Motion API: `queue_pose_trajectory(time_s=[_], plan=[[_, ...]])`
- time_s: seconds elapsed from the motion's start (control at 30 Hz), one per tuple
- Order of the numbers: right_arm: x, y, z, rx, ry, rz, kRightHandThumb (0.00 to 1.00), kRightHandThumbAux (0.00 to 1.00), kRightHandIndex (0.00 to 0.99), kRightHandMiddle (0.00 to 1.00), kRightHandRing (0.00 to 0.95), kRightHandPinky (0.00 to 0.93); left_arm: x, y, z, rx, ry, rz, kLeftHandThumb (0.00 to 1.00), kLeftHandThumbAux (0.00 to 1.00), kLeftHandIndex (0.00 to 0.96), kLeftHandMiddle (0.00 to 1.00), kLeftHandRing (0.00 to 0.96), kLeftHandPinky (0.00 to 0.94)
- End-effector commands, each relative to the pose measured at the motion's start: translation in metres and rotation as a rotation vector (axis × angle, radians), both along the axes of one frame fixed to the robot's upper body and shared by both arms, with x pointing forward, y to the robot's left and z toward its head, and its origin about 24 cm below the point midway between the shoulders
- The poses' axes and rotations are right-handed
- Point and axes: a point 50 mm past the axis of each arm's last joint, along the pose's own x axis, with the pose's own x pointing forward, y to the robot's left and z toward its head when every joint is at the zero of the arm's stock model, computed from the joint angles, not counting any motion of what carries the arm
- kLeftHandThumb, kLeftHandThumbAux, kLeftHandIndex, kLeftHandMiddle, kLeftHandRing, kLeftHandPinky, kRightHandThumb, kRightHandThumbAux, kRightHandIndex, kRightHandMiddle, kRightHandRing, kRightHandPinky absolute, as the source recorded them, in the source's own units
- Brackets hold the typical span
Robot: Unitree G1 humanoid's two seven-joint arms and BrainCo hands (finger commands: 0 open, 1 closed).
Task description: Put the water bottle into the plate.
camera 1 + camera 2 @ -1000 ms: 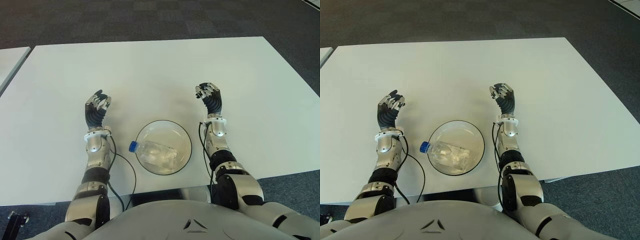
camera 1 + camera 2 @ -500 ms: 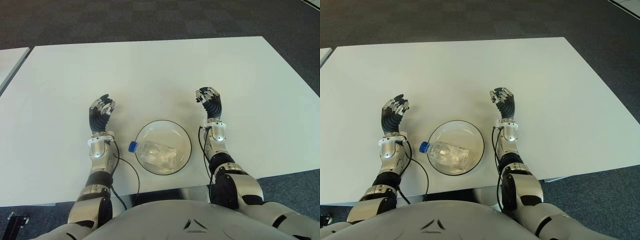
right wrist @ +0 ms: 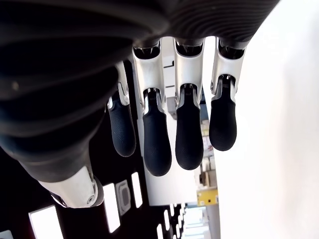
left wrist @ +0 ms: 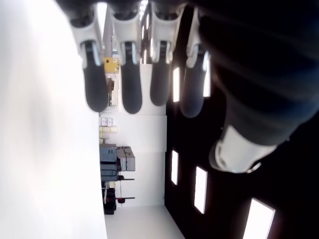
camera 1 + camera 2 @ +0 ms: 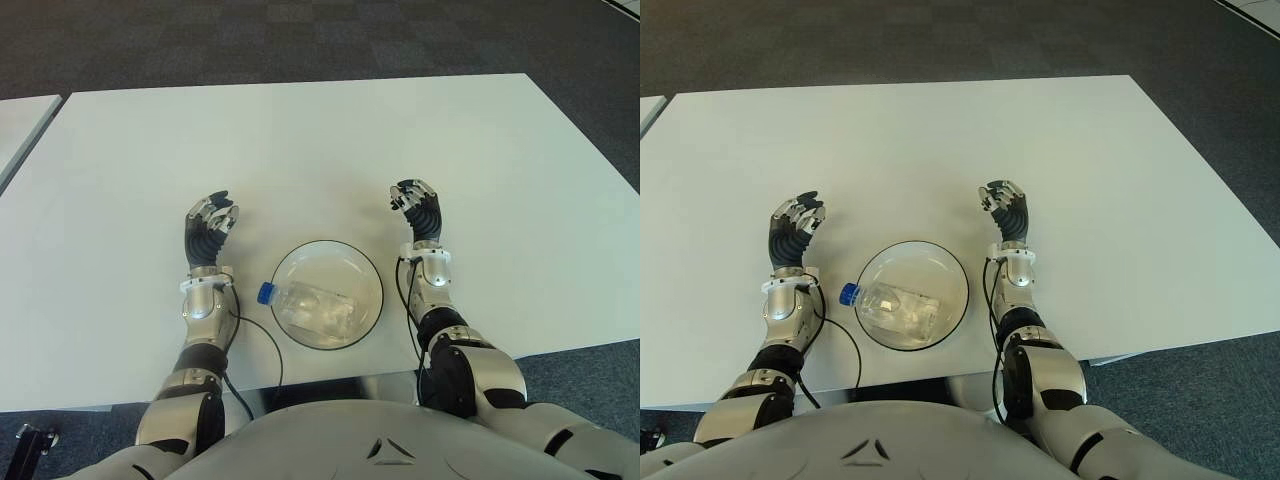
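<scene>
White worktop [image 5: 300,140] carries the bottle [image 5: 308,305] lying in the plate [image 5: 365,270], its cap over the rim, while the left hand [image 5: 207,228] and right hand [image 5: 419,210], both loosely open and empty, have drawn nearer the plate's sides, so the task looks done.

One water bottle [image 5: 310,307], one plate [image 5: 368,272]

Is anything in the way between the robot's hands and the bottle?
Nothing visible. The bottle already lies in the plate, its blue cap poking over the rim toward the left hand. Only bare table separates it from that hand and from the right hand. Both hands are empty.
</scene>
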Motion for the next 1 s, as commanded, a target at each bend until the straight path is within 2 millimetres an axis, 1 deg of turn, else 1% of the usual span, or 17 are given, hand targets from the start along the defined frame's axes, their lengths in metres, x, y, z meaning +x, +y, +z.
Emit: queue_pose_trajectory(time_s=[0.03, 0.5, 0.6, 0.83, 1.0], plan=[[0.003, 0.0, 0.0, 0.013, 0.012, -0.01, 0.688, 0.733, 0.432, 0.607, 0.585, 0.578, -0.001, 0.001, -0.001, 0.029, 0.007, -0.001, 0.693, 0.717, 0.431, 0.513, 0.506, 0.489], [0.006, 0.0, 0.006, -0.016, -0.025, 0.006, 0.687, 0.731, 0.433, 0.607, 0.59, 0.587, 0.0, 0.001, 0.006, 0.057, -0.04, -0.023, 0.693, 0.715, 0.431, 0.503, 0.499, 0.485], [0.008, -0.001, 0.008, -0.028, -0.028, 0.015, 0.689, 0.731, 0.433, 0.605, 0.589, 0.587, 0.0, 0.001, 0.008, 0.056, -0.059, -0.033, 0.694, 0.714, 0.431, 0.504, 0.501, 0.498], [0.01, 0.003, 0.013, -0.05, -0.049, 0.029, 0.699, 0.727, 0.434, 0.586, 0.578, 0.589, 0.0, 0.003, 0.011, 0.069, -0.079, -0.038, 0.695, 0.715, 0.431, 0.5, 0.501, 0.498], [0.012, 0.003, 0.012, -0.085, -0.026, 0.039, 0.704, 0.726, 0.434, 0.574, 0.583, 0.606, 0.0, 0.006, 0.014, 0.082, -0.092, -0.047, 0.695, 0.715, 0.43, 0.494, 0.497, 0.494]])
